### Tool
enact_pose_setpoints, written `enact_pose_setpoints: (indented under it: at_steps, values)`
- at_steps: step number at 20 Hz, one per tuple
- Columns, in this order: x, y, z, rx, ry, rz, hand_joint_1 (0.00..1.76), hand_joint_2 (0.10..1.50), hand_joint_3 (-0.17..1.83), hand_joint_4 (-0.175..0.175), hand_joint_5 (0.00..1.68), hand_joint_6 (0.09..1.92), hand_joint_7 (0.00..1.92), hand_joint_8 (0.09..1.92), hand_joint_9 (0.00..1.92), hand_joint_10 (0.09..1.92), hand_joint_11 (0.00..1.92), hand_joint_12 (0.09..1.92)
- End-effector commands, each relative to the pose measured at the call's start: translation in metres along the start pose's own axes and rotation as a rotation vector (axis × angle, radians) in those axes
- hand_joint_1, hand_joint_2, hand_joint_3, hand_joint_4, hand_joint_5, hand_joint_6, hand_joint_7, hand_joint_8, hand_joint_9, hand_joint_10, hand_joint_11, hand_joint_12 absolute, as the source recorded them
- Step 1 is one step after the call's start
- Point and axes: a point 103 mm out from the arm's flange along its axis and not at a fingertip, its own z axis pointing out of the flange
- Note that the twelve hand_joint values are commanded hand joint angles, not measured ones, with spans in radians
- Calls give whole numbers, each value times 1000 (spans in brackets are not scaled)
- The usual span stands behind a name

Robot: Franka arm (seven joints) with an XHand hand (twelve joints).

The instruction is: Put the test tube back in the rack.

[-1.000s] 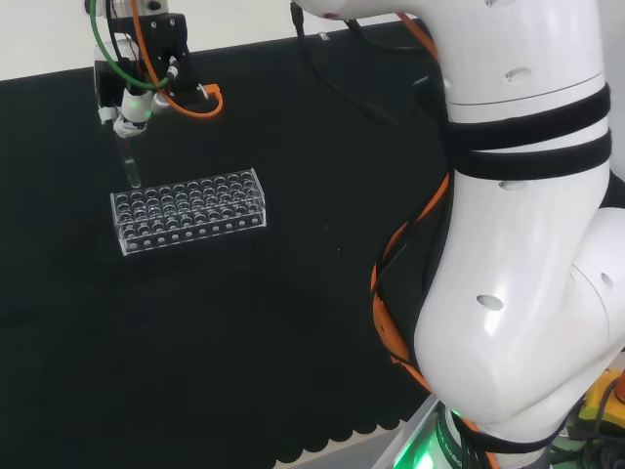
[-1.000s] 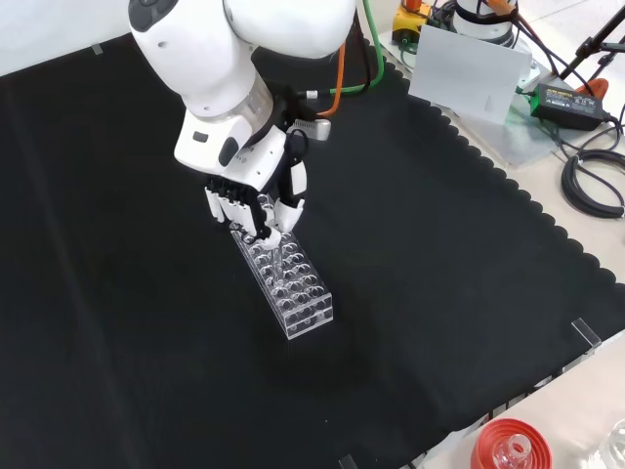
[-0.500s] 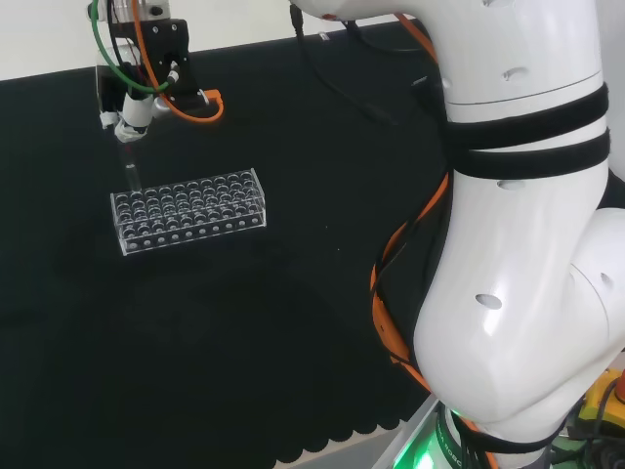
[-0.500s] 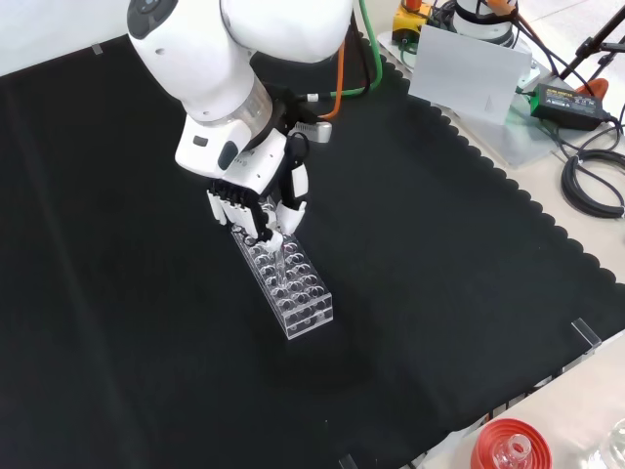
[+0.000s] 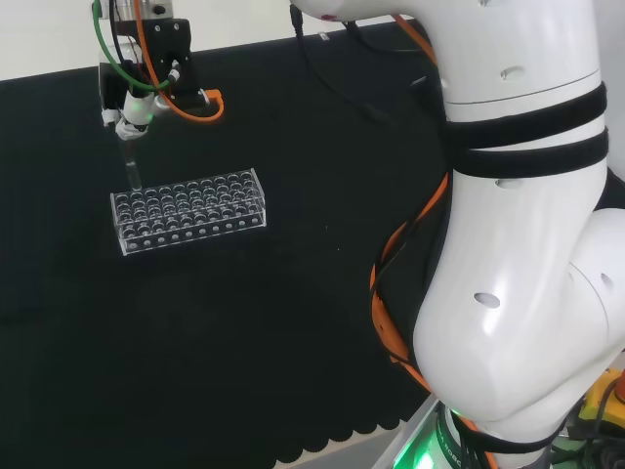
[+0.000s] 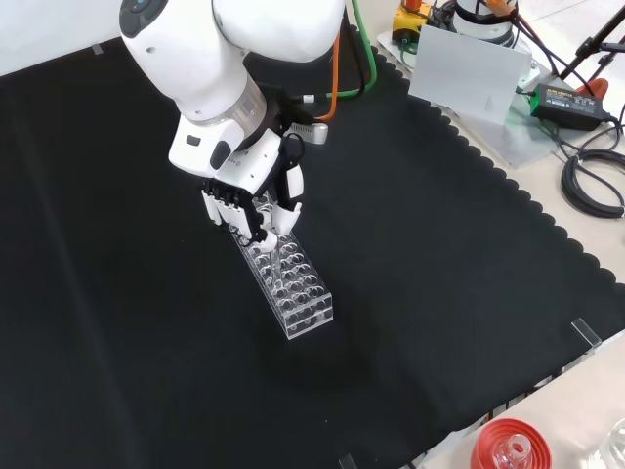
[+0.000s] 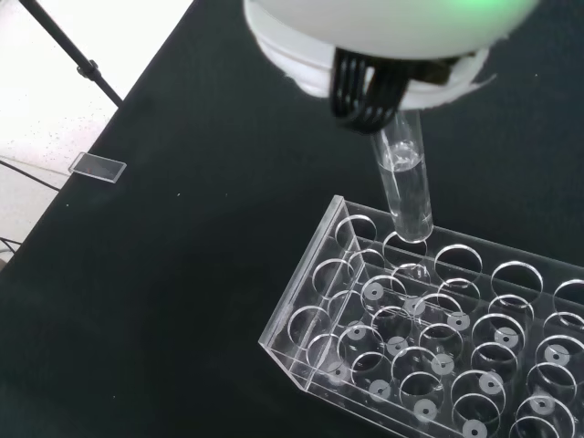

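- Head view: I have the hand (image 5: 134,109) up at the far left of the black-cloth table (image 5: 293,332), pinching the top of a clear glass test tube (image 5: 131,168) that hangs upright below it. I judge it is held by its upper end so that the round bottom stays free to go into a hole. The tube's lower end sits right at the left end of the clear plastic rack with rows of round holes (image 5: 187,208).
- Front view: the hand (image 6: 256,202) is curled over the far end of the rack (image 6: 288,283), fingers closed on the tube, which is hard to pick out here against the clear plastic.
- Wrist view: the tube (image 7: 405,187) points straight down from under the hand, its bottom poised over the second hole from the corner along the rack's (image 7: 429,338) long back edge. I cannot tell whether it has entered; it looks just at the rim, so I judge that lowering is left.
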Motion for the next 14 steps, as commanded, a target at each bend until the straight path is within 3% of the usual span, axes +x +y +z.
enact_pose_setpoints:
  at_steps: [1, 14]
  values:
    - [1, 1, 3, 7, 5, 1, 1434, 647, 624, -175, 1270, 411, 1375, 781, 1279, 611, 1059, 1130]
    - [4, 2, 9, 17, 13, -3, 1434, 648, 623, -175, 1270, 410, 1375, 781, 1278, 611, 1059, 1129]
